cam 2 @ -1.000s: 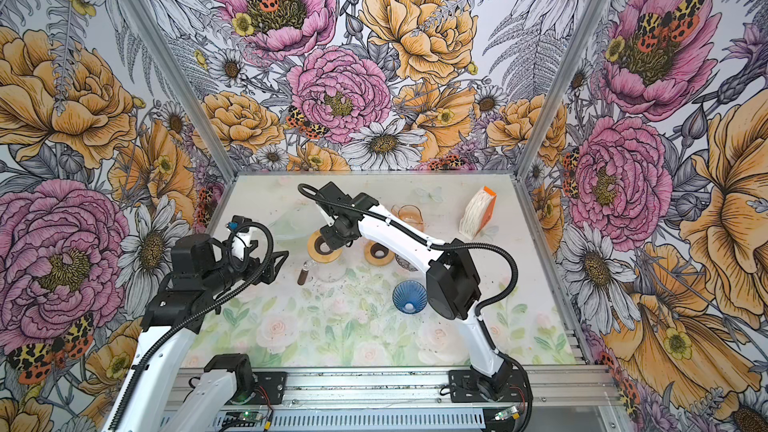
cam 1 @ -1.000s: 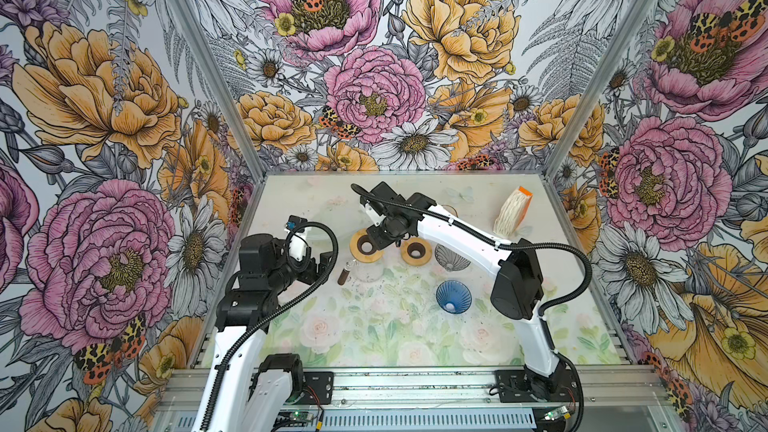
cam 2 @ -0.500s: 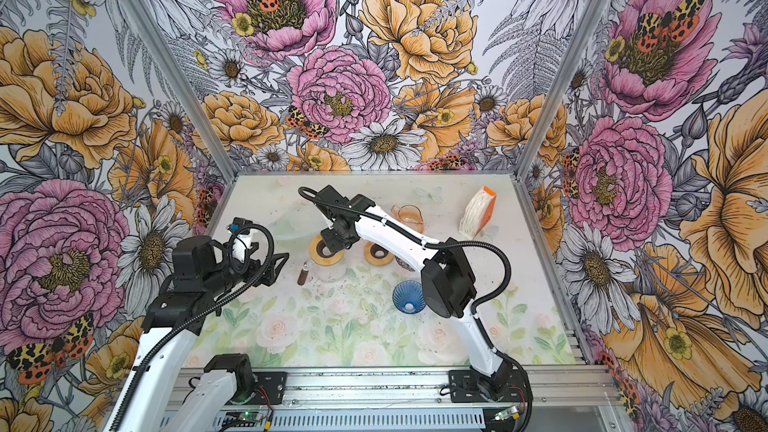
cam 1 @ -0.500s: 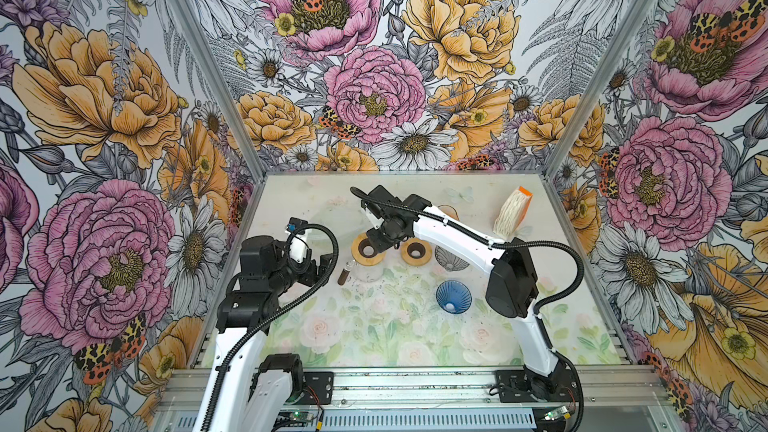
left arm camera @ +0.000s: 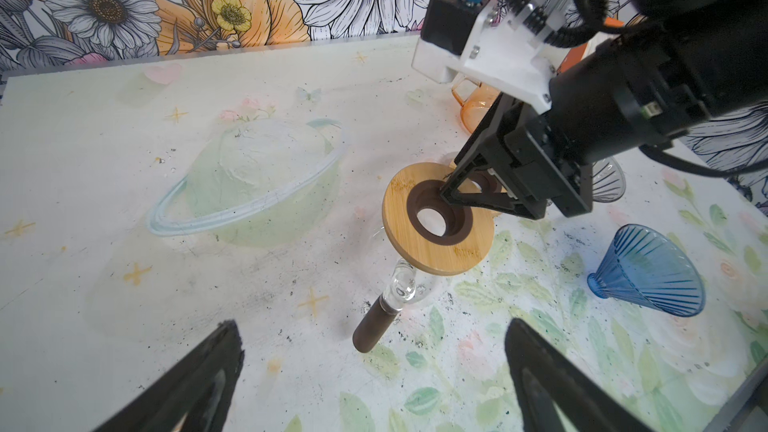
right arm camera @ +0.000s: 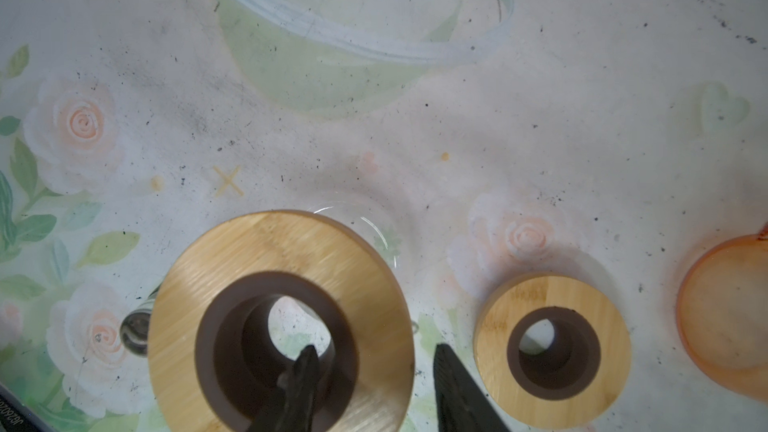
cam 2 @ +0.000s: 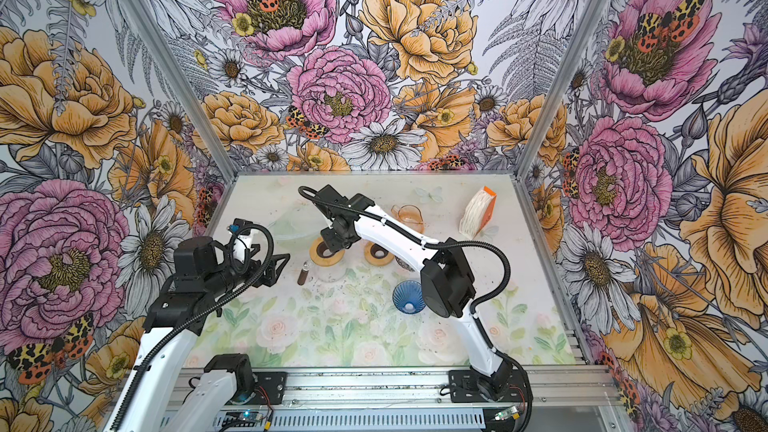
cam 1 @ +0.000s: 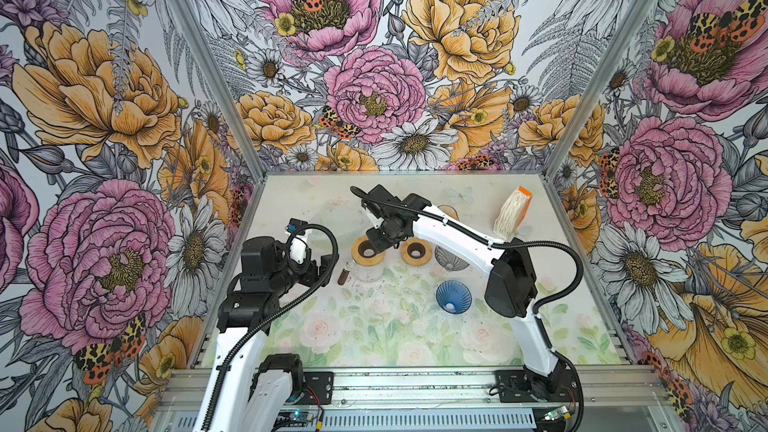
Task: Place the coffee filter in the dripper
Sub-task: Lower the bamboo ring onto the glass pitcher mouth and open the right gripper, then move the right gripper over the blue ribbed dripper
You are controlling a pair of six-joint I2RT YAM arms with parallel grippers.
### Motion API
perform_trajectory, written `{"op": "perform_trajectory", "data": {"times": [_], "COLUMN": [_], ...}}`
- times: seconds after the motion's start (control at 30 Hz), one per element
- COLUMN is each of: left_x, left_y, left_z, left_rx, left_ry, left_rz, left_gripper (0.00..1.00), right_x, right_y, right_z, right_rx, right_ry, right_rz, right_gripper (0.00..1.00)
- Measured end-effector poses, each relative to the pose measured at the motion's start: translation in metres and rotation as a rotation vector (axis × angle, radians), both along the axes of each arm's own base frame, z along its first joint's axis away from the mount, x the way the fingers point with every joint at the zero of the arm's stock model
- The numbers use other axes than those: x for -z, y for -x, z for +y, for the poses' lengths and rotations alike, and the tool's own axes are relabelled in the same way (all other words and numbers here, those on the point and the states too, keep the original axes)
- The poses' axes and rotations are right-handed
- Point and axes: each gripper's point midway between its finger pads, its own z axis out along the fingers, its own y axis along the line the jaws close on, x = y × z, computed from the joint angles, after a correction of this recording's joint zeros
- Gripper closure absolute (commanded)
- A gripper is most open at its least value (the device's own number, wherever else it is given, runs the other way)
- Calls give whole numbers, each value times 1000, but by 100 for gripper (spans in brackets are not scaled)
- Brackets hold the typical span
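Observation:
A stack of white paper coffee filters (cam 1: 512, 214) stands in an orange holder at the back right, far from both grippers. A blue ribbed dripper (cam 1: 454, 297) lies on its side near the middle right. My right gripper (right arm camera: 374, 349) is open over the left wooden ring (right arm camera: 291, 251). One finger (right arm camera: 305, 371) hangs inside the ring's brown hole, the other finger (right arm camera: 453, 384) just outside its rim with a gap showing. The ring rests tilted on a glass server (left arm camera: 405, 284). At the left my left gripper (cam 1: 326, 268) hovers wide open, holding nothing.
A second wooden ring (cam 1: 416, 252) of about the same size lies right of the first. Beyond it sit a clear ribbed dripper (cam 1: 452, 258) and an orange glass cup (cam 1: 449, 211). The server's brown handle (left arm camera: 374, 326) points at my left gripper. Dark specks dot the mat.
My right gripper's jaws have spread wider around the left ring's wall. The left arm has stayed still.

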Motion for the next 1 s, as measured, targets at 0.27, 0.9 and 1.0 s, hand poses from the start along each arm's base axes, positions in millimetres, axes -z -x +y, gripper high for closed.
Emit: {"op": "perform_trajectory", "data": {"times": [0.27, 0.9, 1.0], "left_x": [1, -32, -36], "left_y": [1, -1, -1], "left_z": [-5, -27, -36], "left_rx": [8, 83, 115], "left_ry": [16, 35, 31], "left_rz": [9, -43, -49], "left_gripper": [1, 1, 1], "right_x": [-6, -100, -116], "right_y": [-2, -1, 2], "right_z": [2, -10, -24], "right_rx": [11, 41, 61], "right_ry": [-13, -188, -216], "right_rz": [-5, -145, -167], "right_gripper": [50, 47, 46]}}
